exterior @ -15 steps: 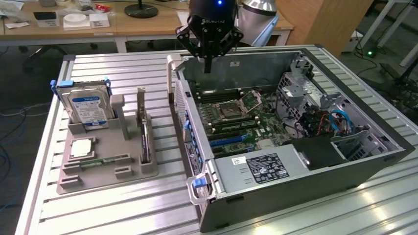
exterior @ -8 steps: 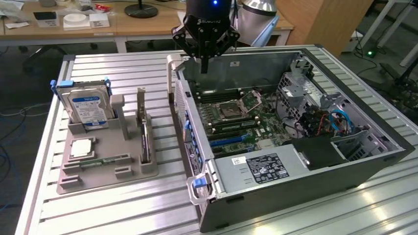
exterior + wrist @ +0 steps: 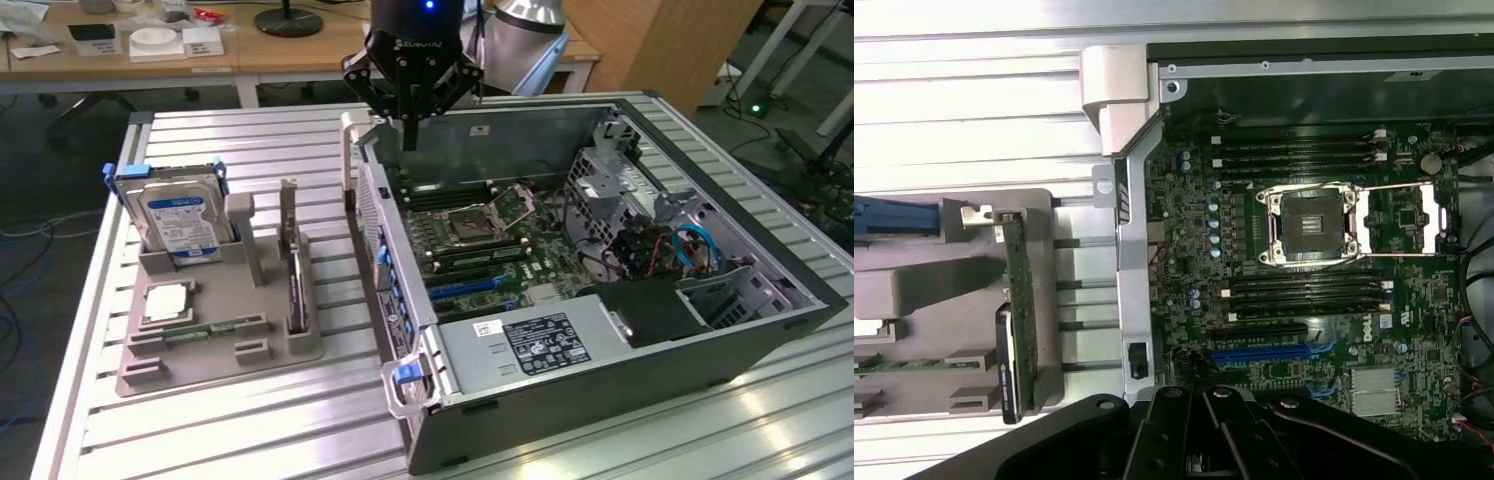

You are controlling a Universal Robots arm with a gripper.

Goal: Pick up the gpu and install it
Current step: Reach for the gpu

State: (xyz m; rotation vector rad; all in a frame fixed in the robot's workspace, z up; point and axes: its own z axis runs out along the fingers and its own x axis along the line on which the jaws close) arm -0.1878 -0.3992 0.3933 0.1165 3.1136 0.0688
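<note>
- Pincer [image 3: 411,140]: we saw its fingers drawn narrow together with nothing between them. It hung above the left part of the computer case [image 3: 747,250], well apart from the gpu [image 3: 295,285].
- We found the gpu standing on its long edge in a slot of the grey holder tray [image 3: 214,350]. Its silvery bracket rose at the end farther from the exterior camera. In the wrist view the gpu [image 3: 1019,300] showed as a thin strip seen edge-on, just beside the case's outer wall but not touching it.
- Towards the exterior view's left, in the same tray, we noted the hard drive [image 3: 180,220] standing upright with its blue-white label facing the camera.
- Nearer the exterior camera than the drive, a square processor chip [image 3: 167,300] lay flat. A narrow green memory stick [image 3: 207,328] lay just beside it.
- To the exterior view's right of the tray, the case lay on its side with the panel off, and its motherboard [image 3: 1194,200] was exposed.
- On the board we made out the open processor socket [image 3: 1314,225] between rows of dark memory slots. A blue expansion slot [image 3: 1274,352] lay on the side of the socket nearer the pincer's fingers in the wrist view.
- Tray and case both rested on the ribbed aluminium table [image 3: 240,430].
</note>
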